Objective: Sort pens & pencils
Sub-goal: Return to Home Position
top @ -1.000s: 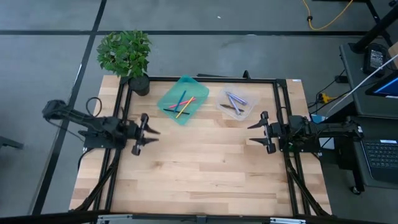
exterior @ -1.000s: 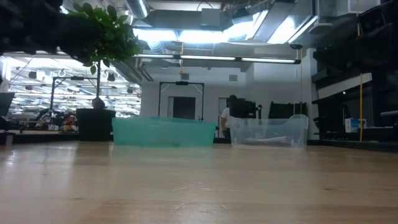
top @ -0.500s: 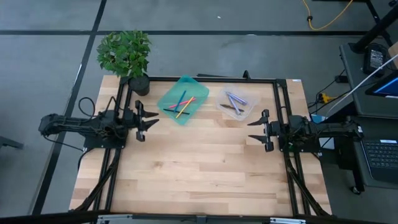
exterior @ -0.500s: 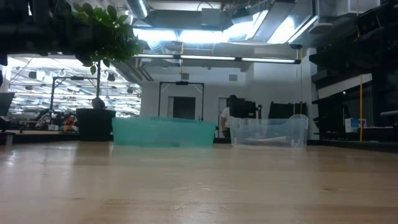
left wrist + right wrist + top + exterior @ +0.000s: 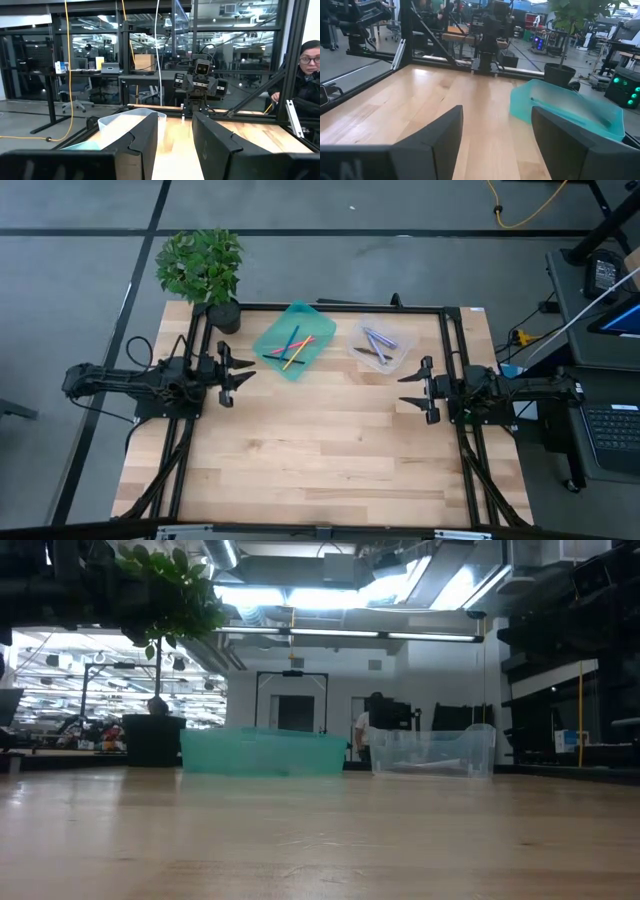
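Left gripper (image 5: 240, 376), right gripper (image 5: 405, 391): side edges, fingers apart.

Pale smooth wooden table (image 5: 330, 450), translucent teal plastic bin (image 5: 293, 340), clear plastic bin (image 5: 380, 347) (faintly glossy)

A potted plant (image 5: 203, 275) stands at the wooden table's (image 5: 320, 470) back corner, near a teal bin (image 5: 305, 315)

The left gripper (image 5: 175, 122) stands open over the table (image 5: 250, 132); a clear bin (image 5: 125, 122) sits beyond, with the right arm (image 5: 200, 85) at the far edge.
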### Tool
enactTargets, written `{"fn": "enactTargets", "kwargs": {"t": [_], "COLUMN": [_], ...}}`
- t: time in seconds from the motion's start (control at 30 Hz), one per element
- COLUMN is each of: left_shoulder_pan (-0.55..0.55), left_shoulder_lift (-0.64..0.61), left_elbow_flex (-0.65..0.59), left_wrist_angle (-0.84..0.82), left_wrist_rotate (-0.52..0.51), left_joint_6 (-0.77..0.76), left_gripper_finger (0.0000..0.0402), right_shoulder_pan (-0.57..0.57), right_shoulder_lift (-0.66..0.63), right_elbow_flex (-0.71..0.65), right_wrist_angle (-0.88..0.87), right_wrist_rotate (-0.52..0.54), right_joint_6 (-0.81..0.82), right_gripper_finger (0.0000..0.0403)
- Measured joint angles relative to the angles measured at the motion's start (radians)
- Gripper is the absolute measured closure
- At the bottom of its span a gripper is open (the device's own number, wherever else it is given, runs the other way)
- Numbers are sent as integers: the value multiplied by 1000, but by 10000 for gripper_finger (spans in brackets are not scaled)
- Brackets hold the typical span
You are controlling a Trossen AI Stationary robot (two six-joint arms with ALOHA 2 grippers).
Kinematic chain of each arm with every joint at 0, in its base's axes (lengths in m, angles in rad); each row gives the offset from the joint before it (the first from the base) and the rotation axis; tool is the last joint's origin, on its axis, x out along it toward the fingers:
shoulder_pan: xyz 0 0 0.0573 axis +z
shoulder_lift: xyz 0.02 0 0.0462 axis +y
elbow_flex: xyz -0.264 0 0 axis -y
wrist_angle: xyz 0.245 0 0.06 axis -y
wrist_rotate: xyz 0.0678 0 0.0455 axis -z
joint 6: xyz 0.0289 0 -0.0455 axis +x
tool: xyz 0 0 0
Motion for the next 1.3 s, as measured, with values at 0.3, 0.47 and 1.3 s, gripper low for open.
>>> {"fn": "enactTargets", "kwargs": {"t": [0.3, 0.47, 1.3], "left_shoulder_pan": [0, 0, 0], "left_shoulder_lift": [0, 0, 0], "left_elbow_flex": [0, 0, 0], "left_wrist_angle": [-1, -2, -3], "left_wrist_rotate": [0, 0, 1], "left_joint_6": [0, 0, 0], "left_gripper_finger": [286, 286, 286], "right_shoulder_pan": [0, 0, -140], "right_shoulder_lift": [-6, -79, -100], "right_elbow_flex": [0, 0, 1], "right_wrist_angle": [-4, -16, -10], "right_wrist_rotate": [0, 1, -59], "right_joint_6": [0, 21, 117], "right_gripper_finger": [167, 167, 167]}}
